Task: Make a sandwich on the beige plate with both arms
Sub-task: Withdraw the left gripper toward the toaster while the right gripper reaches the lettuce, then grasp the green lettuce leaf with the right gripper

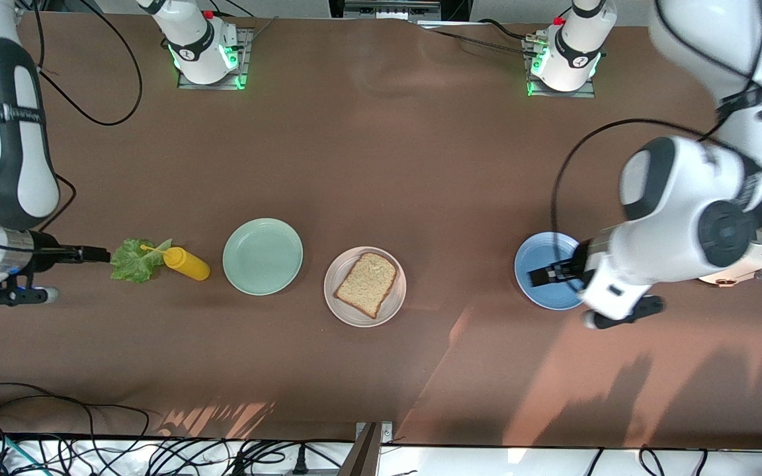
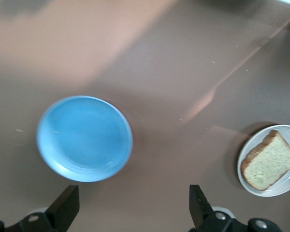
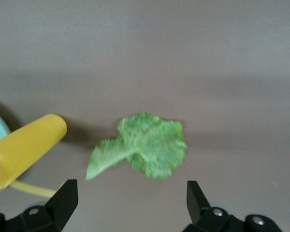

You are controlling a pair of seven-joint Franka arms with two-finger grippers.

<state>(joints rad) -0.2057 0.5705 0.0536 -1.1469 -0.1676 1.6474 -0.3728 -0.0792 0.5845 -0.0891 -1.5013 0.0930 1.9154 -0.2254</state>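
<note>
1. Beige plate (image 1: 365, 287) with one slice of toast (image 1: 366, 283) on it, resting on the brown table (image 1: 381, 172) between the two grippers, just beside the mint-green plate (image 1: 262, 256) and well apart from the blue plate (image 1: 540, 271).
2. Left gripper (image 1: 548, 274) up over the blue plate (image 2: 84, 138), fingers (image 2: 67, 205) spread wide and holding nothing; beige plate (image 2: 285, 186) and toast (image 2: 269, 161) well off toward the right arm's end from this gripper.
3. Right gripper (image 1: 96, 254) raised above the edge of the lettuce leaf (image 1: 133, 260), fingers (image 3: 66, 198) parted and empty, with the leaf (image 3: 144, 147) lying flat on the table just ahead of the fingertips.
4. Yellow squeeze bottle (image 1: 184, 262) standing upright, a little apart from the leaf, its nozzle up in the air, clear of the leaf; body (image 3: 24, 147) close beside the right gripper's reach.
5. Toast: light brown, speckled crumb, darker crust, tilted on the plate and covering most of it.
6. Plate: round, pale beige-grey, raised rim.
7. Lettuce: ruffled, bright green, pale stem, apart from the beige plate, with the bottle and the mint-green plate in between.
</note>
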